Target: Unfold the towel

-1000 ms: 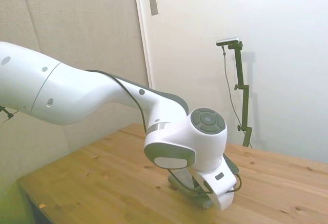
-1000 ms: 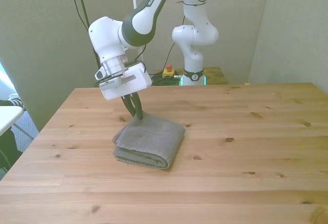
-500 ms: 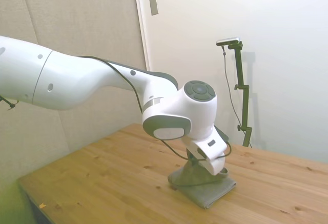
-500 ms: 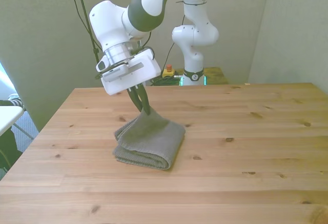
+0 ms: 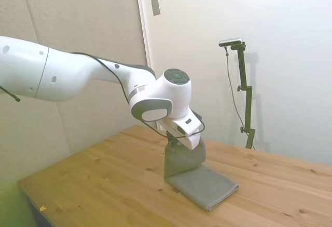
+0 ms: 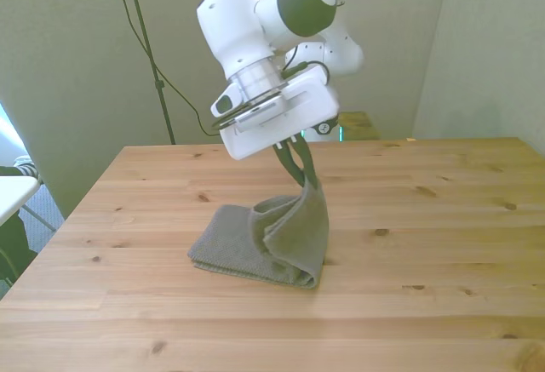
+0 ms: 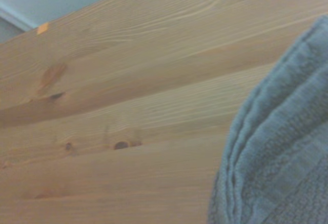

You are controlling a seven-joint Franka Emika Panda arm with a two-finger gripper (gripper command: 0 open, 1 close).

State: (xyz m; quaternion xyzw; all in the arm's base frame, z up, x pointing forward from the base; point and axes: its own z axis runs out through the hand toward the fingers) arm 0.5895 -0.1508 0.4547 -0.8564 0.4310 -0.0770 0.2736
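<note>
Gripper (image 6: 305,176) pinched on soft thick grey terry-cloth towel (image 6: 264,240) corner; limp upper layer draped below, best held by edge.

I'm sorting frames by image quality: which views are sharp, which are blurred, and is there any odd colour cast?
Side view: sharp on the grey terry-cloth towel, with a yellow-green cast in the lower left corner. Front view: evenly lit, sharp, the white arm's gripper pinching the lifted towel flap. Wrist view: soft and out of focus, towel edge and wooden table both blurred.
</note>
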